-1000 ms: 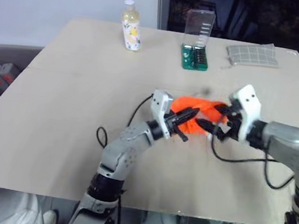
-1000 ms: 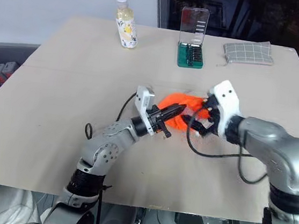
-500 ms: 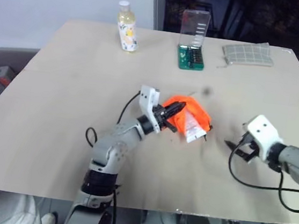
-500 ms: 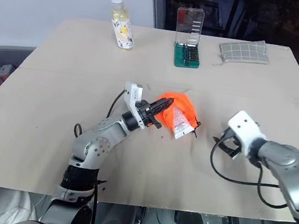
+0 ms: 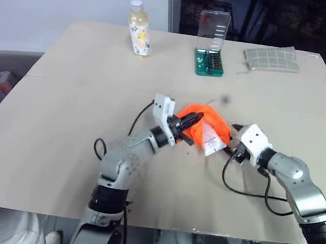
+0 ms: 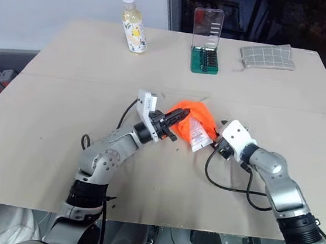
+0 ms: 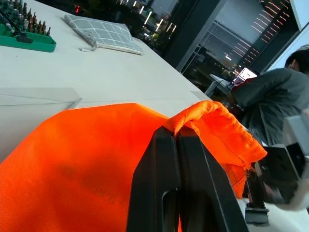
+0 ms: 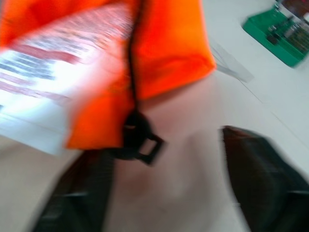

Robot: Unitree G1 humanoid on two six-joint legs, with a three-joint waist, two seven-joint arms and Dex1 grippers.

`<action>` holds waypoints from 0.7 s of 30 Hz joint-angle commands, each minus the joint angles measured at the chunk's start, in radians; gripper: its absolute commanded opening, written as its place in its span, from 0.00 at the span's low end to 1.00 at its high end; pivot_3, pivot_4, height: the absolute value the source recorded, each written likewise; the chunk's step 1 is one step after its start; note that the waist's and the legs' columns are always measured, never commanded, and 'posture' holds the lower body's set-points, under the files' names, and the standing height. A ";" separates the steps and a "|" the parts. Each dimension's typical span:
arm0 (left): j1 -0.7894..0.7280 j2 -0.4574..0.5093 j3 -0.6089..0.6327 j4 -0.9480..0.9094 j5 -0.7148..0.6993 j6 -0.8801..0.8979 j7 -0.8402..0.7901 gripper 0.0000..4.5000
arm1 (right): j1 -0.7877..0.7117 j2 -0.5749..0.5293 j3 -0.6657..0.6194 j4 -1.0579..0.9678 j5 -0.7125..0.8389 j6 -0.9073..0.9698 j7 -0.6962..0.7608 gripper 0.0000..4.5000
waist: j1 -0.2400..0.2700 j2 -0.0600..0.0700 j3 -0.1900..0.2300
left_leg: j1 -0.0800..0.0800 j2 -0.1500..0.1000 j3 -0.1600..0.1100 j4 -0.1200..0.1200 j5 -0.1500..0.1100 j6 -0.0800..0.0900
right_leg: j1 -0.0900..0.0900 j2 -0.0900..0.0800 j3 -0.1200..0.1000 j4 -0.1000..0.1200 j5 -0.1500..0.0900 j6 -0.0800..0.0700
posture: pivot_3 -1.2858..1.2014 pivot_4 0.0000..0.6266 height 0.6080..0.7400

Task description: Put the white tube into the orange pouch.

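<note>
An orange pouch [image 5: 203, 119] lies near the middle of a table [image 5: 63, 122], with a white tube [image 5: 210, 141] sticking out of its near right side. The left gripper [image 5: 187, 125] is at the pouch's left edge; the right gripper [image 5: 232, 149] is just right of the tube. Along the far edge stand a bottle [image 5: 139, 28] at left, a bit case [image 5: 212, 44] in the middle, and a checked pouch [image 5: 274, 58] at right.

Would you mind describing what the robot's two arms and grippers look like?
Both arms have rounded silver-grey segments with black joints. Each wrist carries a white, boxy camera housing, and thin black cables loop loosely from both. The left gripper and right gripper each have two black fingers.
</note>
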 commanded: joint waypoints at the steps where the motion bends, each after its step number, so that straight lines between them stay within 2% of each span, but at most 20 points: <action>1: 0.002 0.000 0.004 -0.047 -0.017 -0.005 0.000 0.00 | 0.018 0.016 -0.046 -0.013 0.012 -0.025 0.008 0.35 | 0.000 0.000 0.000 | 0.000 0.000 0.000 0.000 0.000 0.000 | 0.000 0.000 0.000 0.000 0.000 0.000 | 0.52 0.24 1.00; 4: 0.003 0.002 0.004 -0.047 -0.018 -0.004 0.000 0.00 | 0.029 0.026 -0.062 -0.010 0.008 -0.015 -0.003 0.01 | 0.001 0.000 0.000 | 0.001 0.000 0.000 0.000 0.000 0.000 | 0.000 0.000 0.000 0.001 0.000 0.000 | 0.52 0.24 1.00; 11: -0.001 0.014 0.009 -0.044 -0.022 0.000 0.001 0.00 | 0.034 0.041 -0.176 0.005 -0.005 -0.006 -0.090 0.01 | 0.004 0.000 0.000 | 0.001 0.000 0.000 0.000 0.000 0.000 | 0.000 0.000 0.000 0.002 0.000 0.000 | 0.52 0.24 1.00; 14: 0.002 0.018 0.009 -0.046 -0.023 0.001 0.002 0.00 | 0.014 0.073 -0.291 -0.018 0.054 0.028 -0.147 0.01 | 0.007 0.000 0.000 | 0.001 0.000 0.000 0.000 0.000 0.000 | 0.000 0.000 0.000 0.002 0.000 0.000 | 0.52 0.24 1.00; 17: 0.002 0.019 0.008 -0.045 -0.023 0.000 0.002 0.00 | 0.010 0.103 -0.350 -0.049 0.110 0.066 -0.165 0.01 | 0.008 0.000 0.000 | 0.001 0.000 0.001 0.000 0.000 0.000 | 0.000 0.000 0.001 0.002 0.000 0.000 | 0.52 0.24 1.00; 21: 0.001 0.019 0.011 -0.041 -0.023 -0.003 0.004 0.00 | 0.065 0.066 -0.326 -0.079 0.082 0.080 -0.125 0.01 | 0.008 0.000 0.000 | 0.001 0.000 0.000 0.000 0.000 0.000 | 0.000 0.000 0.001 0.002 0.000 0.000 | 0.52 0.24 1.00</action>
